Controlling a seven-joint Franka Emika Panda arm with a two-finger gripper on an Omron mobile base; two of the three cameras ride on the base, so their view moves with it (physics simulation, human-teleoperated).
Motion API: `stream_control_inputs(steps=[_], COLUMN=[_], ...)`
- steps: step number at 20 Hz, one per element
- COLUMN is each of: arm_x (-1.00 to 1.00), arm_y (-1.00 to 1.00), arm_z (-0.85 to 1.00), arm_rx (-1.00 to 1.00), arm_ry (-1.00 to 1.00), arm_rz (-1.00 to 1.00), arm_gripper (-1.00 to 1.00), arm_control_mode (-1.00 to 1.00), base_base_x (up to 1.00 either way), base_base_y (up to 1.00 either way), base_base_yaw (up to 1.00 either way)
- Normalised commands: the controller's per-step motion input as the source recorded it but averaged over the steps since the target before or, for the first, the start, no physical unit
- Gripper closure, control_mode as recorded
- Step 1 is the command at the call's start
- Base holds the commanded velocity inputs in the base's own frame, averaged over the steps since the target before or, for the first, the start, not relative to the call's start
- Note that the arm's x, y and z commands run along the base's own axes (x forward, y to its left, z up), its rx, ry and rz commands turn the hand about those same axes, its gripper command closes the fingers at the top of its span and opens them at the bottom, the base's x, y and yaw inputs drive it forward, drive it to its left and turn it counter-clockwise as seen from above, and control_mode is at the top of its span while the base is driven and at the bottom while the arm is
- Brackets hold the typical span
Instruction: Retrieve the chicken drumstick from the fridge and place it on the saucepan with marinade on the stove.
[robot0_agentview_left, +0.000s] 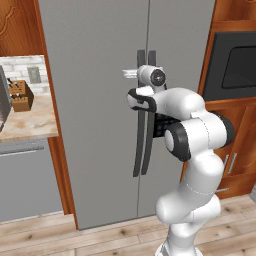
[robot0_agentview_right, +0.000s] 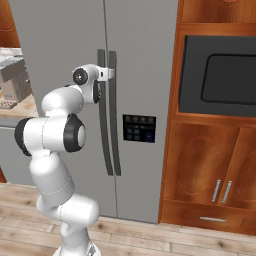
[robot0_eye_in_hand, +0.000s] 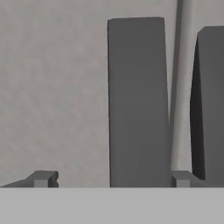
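At the far left of the left base view we see a worktop (robot0_agentview_left: 30, 120) carrying one knife block (robot0_agentview_left: 21, 95). Right of it stands the fridge (robot0_agentview_left: 95, 100), one tall grey unit with two doors, both shut, and two dark curved handles running vertically side by side along the centre seam. The left handle (robot0_agentview_left: 139, 115) and the right handle (robot0_agentview_left: 150, 120) each have their long axis upright, top to bottom of the doors. Our one end effector (robot0_eye_in_hand: 111, 180) is raised at the upper part of these handles, and in the hand view its two fingertips (robot0_eye_in_hand: 43, 178) stand apart, one on either side of the left handle (robot0_eye_in_hand: 138, 105), not closed on it. In the right base view one dark control panel (robot0_agentview_right: 139, 128) sits on the right door. Further right is one built-in oven (robot0_agentview_right: 222, 75) set in wooden cabinetry, with two cabinet doors (robot0_agentview_right: 210, 172) below it, each bearing one small vertical pull.
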Motion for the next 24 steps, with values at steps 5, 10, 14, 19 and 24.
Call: stream_control_inputs(steps=[5, 10, 14, 19, 24], arm_x=[0.00, 0.00, 0.00, -0.42, -0.66], arm_y=[0.00, 0.00, 0.00, 0.00, 0.02], arm_z=[0.00, 0.00, 0.00, 0.00, 0.00], arm_rx=[0.00, 0.00, 0.00, 0.00, 0.00], arm_ry=[0.00, 0.00, 0.00, 0.00, 0.05], arm_rz=[0.00, 0.00, 0.00, 0.00, 0.00], arm_gripper=[1.00, 1.00, 1.00, 1.00, 1.00], arm_control_mode=[-1.00, -1.00, -1.00, -1.00, -1.00], base_base_x=[0.00, 0.00, 0.00, 0.00, 0.00], base_base_y=[0.00, 0.00, 0.00, 0.00, 0.00], base_base_yaw=[0.00, 0.00, 0.00, 0.00, 0.00])
